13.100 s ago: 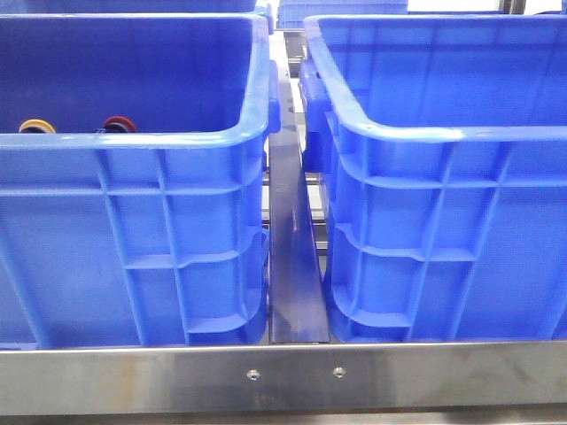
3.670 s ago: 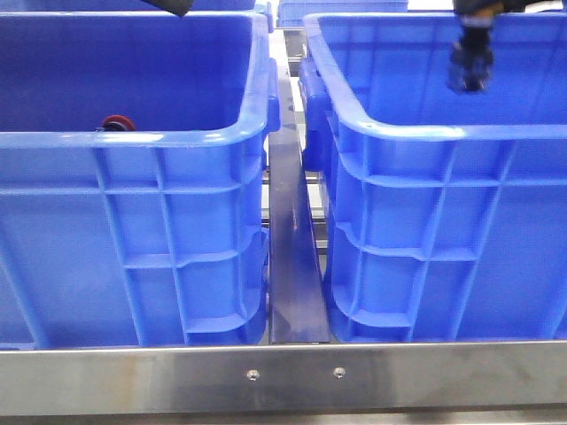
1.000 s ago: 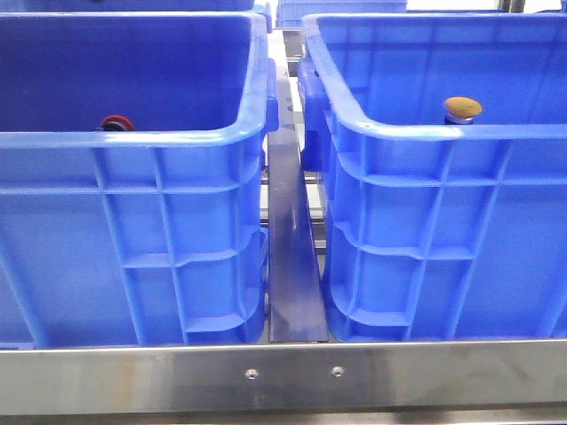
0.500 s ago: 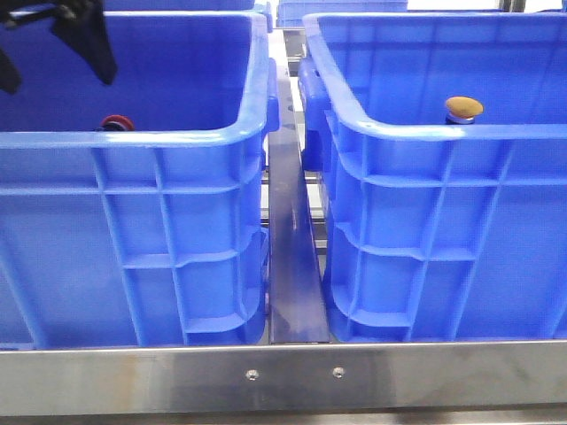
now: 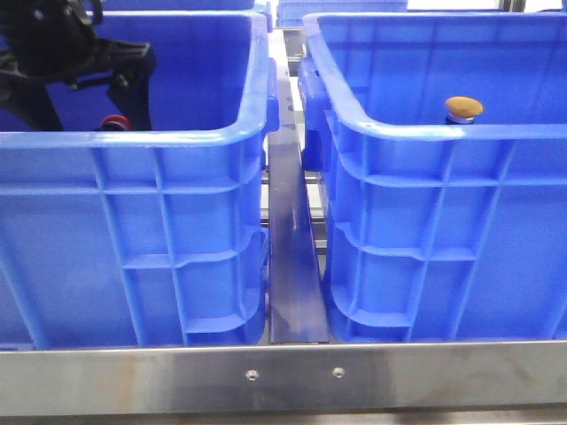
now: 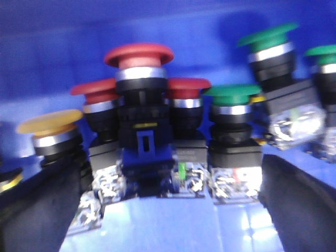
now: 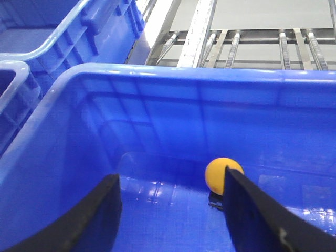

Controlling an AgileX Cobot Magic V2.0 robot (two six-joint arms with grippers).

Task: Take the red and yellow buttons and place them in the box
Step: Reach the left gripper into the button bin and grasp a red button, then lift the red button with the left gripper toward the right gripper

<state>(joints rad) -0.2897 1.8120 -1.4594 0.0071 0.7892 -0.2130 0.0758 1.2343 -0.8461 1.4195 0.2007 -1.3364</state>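
Note:
The yellow button (image 5: pixel 463 108) stands upright inside the right blue box (image 5: pixel 416 133); it also shows in the right wrist view (image 7: pixel 221 176). My right gripper (image 7: pixel 168 220) hangs open and empty above that box's floor, the button just beyond one finger (image 7: pixel 262 215). It is out of the front view. A red button (image 5: pixel 113 122) peeks over the rim of the left crate (image 5: pixel 177 137). My left gripper (image 5: pixel 89 102) is open inside that crate, its fingers either side of the red button. In the left wrist view, a tall red button (image 6: pixel 139 55) stands ahead of the open gripper (image 6: pixel 168 210).
The left crate holds several buttons in a cluster: two more red ones (image 6: pixel 94 89), a yellow one (image 6: pixel 50 122) and green ones (image 6: pixel 231 94). A metal rail (image 5: pixel 292 266) runs between the crates and a steel edge (image 5: pixel 283 376) crosses the front.
My left gripper has come down into the left crate over the last half second and now straddles the red button. The yellow button has not moved in the right box.

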